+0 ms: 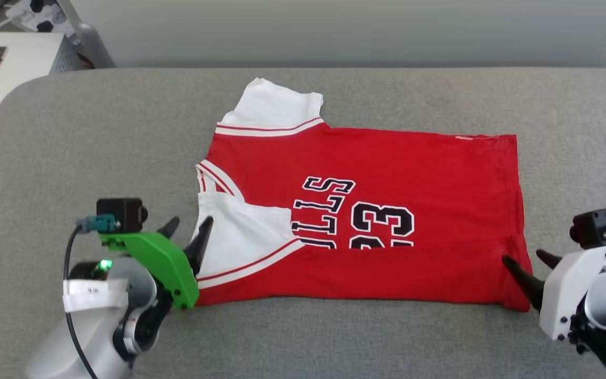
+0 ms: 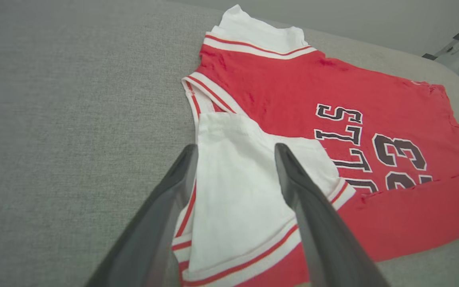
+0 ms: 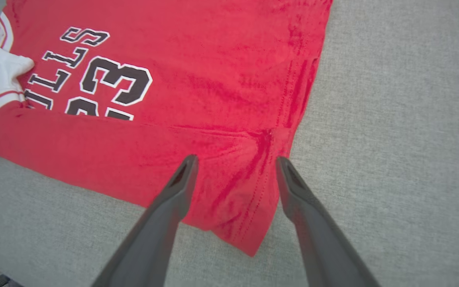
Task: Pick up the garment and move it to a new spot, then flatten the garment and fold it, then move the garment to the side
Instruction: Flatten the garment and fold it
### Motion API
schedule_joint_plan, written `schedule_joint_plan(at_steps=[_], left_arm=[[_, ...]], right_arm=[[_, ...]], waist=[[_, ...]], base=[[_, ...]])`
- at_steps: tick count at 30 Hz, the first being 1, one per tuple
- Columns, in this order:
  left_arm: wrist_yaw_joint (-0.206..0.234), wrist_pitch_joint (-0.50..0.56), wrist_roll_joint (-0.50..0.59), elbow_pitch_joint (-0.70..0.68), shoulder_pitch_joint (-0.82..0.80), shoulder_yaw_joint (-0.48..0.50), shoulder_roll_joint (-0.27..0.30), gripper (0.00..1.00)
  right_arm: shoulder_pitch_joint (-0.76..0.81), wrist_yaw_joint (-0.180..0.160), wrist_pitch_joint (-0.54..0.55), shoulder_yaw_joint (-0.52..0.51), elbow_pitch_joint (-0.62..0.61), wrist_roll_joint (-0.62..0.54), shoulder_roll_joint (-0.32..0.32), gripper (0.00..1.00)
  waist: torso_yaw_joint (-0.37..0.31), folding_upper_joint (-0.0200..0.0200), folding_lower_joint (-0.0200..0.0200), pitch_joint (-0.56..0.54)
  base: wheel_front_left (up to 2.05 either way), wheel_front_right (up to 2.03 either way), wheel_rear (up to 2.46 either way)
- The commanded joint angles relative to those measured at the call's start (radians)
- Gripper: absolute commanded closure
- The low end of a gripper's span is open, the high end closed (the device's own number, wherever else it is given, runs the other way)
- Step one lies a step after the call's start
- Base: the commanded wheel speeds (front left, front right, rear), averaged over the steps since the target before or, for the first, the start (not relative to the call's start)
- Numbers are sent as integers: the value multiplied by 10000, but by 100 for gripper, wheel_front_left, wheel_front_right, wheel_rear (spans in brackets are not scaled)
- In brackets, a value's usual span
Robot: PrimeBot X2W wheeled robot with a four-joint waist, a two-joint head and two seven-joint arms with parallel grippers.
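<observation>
The garment (image 1: 376,173), a red jersey T-shirt with white sleeves and a black "23" print, lies flat on the grey padded table (image 1: 98,131). Its collar points left, and its near long edge is folded up over the lower part of the print. My left gripper (image 1: 191,223) stands open at the shirt's left end, its fingers straddling the near white sleeve (image 2: 237,191) with nothing pinched. At the shirt's near right hem corner (image 3: 245,207) my right gripper (image 1: 523,257) is also open, one finger on each side of the corner. The garment (image 2: 293,91) is otherwise smooth.
A white case (image 1: 13,68) with a black strap handle stands off the table's far left corner, with a power strip (image 1: 34,16) behind it. A pale wall runs along the back. Bare grey table surrounds the shirt on all sides.
</observation>
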Motion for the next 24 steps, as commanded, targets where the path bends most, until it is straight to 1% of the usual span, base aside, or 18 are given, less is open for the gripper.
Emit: schedule_joint_plan(at_steps=[1, 5, 9, 14, 16, 18, 24], left_arm=[[308, 240, -145, -412, 409, -11, 178, 0], [1175, 985, -240, -1674, 1184, -111, 633, 0], [2082, 1795, -158, -2686, 1710, -285, 1144, 0], [2944, 2364, 71, -3342, 1954, -410, 1536, 0], [3213, 2517, 72, -3433, 2021, -408, 1582, 0], [3387, 2611, 82, -3523, 2062, -409, 1621, 0], [3705, 2667, 315, -3317, 1920, -424, 1722, 0]], right_arm=[[274, -9, 300, -174, -246, -216, 171, 0], [740, -9, 1144, -696, -984, -722, 652, 0], [953, -9, 1708, -972, -1716, -1142, 1000, 0], [1164, -9, 2427, -1314, -2166, -1608, 1402, 0], [1194, -9, 2583, -1348, -2318, -1681, 1546, 0], [1200, -9, 2724, -1353, -2399, -1787, 1608, 0], [1098, -9, 2852, -1453, -2543, -1945, 1677, 0]], waist=[[25, 0, -1, -194], [-16, 0, -1, -154], [-102, 0, -1, 51], [-221, 0, -1, 360], [-274, 0, -1, 478], [-325, 0, -1, 624], [-434, 0, -1, 1027]], base=[[0, 0, 0], [0, 0, 0], [0, 0, 0], [0, 0, 0], [0, 0, 0], [0, 0, 0], [0, 0, 0]])
